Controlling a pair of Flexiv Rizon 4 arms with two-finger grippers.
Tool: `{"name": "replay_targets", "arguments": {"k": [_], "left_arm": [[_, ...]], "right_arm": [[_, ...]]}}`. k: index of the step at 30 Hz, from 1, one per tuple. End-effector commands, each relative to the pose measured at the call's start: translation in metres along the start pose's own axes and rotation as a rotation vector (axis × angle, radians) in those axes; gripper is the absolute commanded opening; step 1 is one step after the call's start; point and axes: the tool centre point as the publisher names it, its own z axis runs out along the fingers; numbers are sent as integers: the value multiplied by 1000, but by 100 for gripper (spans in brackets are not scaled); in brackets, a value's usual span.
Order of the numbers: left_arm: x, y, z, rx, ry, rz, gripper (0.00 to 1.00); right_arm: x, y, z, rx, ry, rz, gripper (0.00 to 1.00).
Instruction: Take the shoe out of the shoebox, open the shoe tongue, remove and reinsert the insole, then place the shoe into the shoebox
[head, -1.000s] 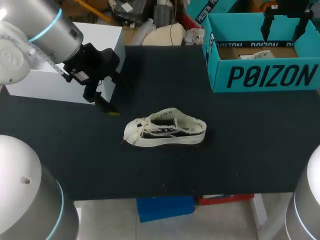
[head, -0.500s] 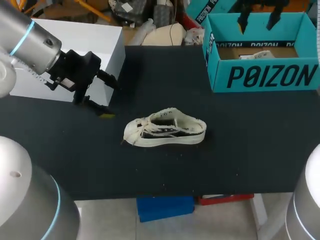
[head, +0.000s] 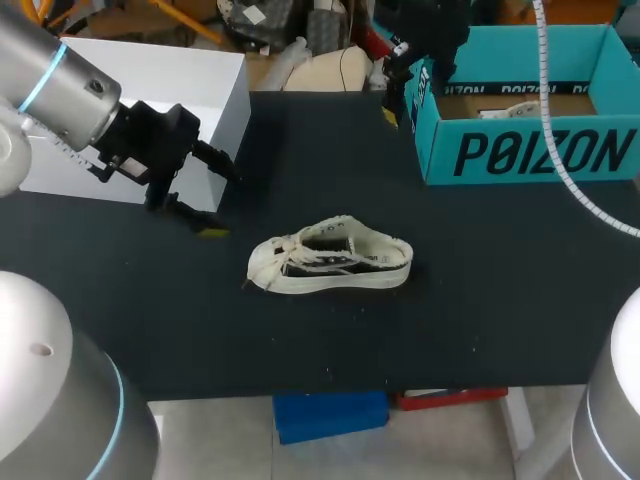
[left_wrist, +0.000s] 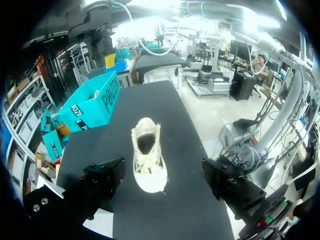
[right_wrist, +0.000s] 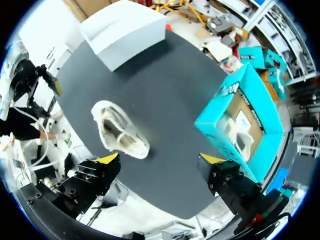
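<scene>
A cream canvas shoe (head: 330, 262) stands on its sole in the middle of the black table, toe to the left. Off to its left my left gripper (head: 220, 196) hovers open and holds nothing. In the left wrist view the shoe (left_wrist: 148, 159) lies ahead of the open left gripper (left_wrist: 165, 186), opening facing up. The teal shoebox (head: 540, 152) stands open at the back right. High beside its left corner hangs my right gripper (head: 398, 88). From well above the table, the open right gripper (right_wrist: 160, 169) looks down on the shoe (right_wrist: 120, 132) and the shoebox (right_wrist: 226, 107).
A white box (head: 150, 85) stands at the back left, just behind my left gripper, and shows as the white box (right_wrist: 125, 31) in the right wrist view too. Another white shoe (head: 512, 110) lies inside the shoebox. Bare black table surrounds the shoe.
My right arm has swung left from above the shoebox to its left corner. My left arm drew back to the left early on, then held still. The shoe has not moved.
</scene>
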Motion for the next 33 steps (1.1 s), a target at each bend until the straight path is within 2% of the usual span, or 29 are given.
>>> {"name": "replay_targets", "arguments": {"k": [1,26,27,29,33], "left_arm": [[0,1,1,1,-3,2,100],[0,1,1,1,-3,2,100],[0,1,1,1,-3,2,100],[0,1,1,1,-3,2,100],[0,1,1,1,-3,2,100]], "right_arm": [[-2,-6,0,-70,37,-408,100],[-2,-6,0,-70,37,-408,100],[9,-8,1,-80,26,-463,100],[28,-16,3,-202,1,-526,100],[51,-30,16,-330,-9,-584,100]]}}
